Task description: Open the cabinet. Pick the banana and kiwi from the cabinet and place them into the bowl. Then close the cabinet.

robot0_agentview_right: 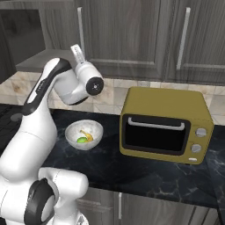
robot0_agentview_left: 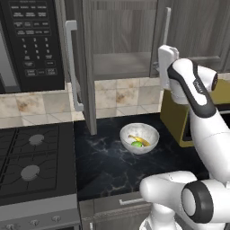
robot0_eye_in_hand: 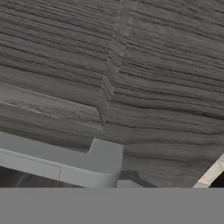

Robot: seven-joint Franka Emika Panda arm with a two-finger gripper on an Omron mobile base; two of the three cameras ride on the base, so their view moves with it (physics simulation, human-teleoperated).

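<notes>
On my far left I list the black microwave (robot0_agentview_left: 29, 42), mounted on the wall above the stove (robot0_agentview_left: 33, 164), whose two burners sit on the near left of the counter line. Next I have the cabinet (robot0_agentview_left: 121, 31): its left door (robot0_agentview_left: 85, 67) stands swung out toward me, edge-on, with the long silver handle (robot0_agentview_left: 72, 65) on its outer face, and the grey shelf (robot0_agentview_left: 121, 65) inside is exposed; the right door (robot0_agentview_left: 197, 31) is flat against the frame. Below, on the black marbled counter (robot0_agentview_left: 108, 166), I log the white bowl (robot0_agentview_left: 139, 138), well apart from the open door's lower edge. Inside it lie the banana (robot0_agentview_left: 139, 140) and, touching it on the near side, the kiwi (robot0_agentview_left: 136, 144), showing green. My gripper (robot0_agentview_left: 165, 67) is raised at the bottom of the right door, close against the wood grain; the hand view gives me that door panel and the end of a silver handle (robot0_eye_in_hand: 65, 164) at very short range. The fingers are drawn together with nothing between them. On the right I list the mustard-yellow toaster oven (robot0_agentview_right: 165, 125), standing on the counter just beyond the bowl.
</notes>
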